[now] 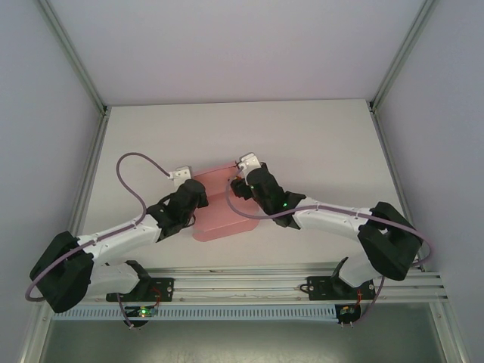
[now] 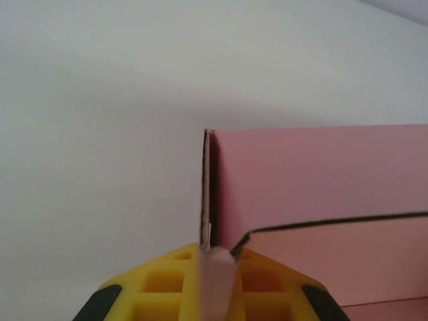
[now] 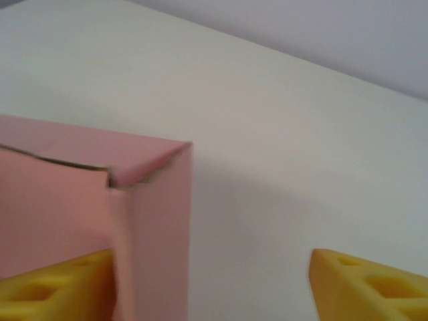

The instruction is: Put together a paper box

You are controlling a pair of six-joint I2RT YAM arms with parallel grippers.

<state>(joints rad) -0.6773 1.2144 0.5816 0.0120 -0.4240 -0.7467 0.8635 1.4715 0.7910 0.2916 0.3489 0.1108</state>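
my left pincer (image 2: 215, 257) is clamped together on the paper box (image 2: 321, 174). its yellow fingers (image 2: 167, 274) pinch a thin upright wall of pink card at the box's left end, seen edge-on from that wrist. my right pincer (image 3: 212, 261) stands wide apart at the box's other end. the far right corner of the card sits between the fingers, close against the one on the left of that view. i cannot tell whether it touches, as the edge is blurred. the other finger (image 3: 368, 281) is well clear of the card, over bare surface.

from above, the box lies flat in the middle of the table (image 1: 302, 144), between my two wrists, with both arms bent inward towards it. my fingertips are hidden under the wrists there. the left wrist view adds a dark-edged flap running across the inside of the box, behind the pinched wall. the right wrist view adds a seam along the top face, with a small gap at the corner.

the table is plain matte white. pale walls (image 1: 242, 45) enclose it on three sides, and a metal rail (image 1: 302, 276) runs along the near edge at my bases.
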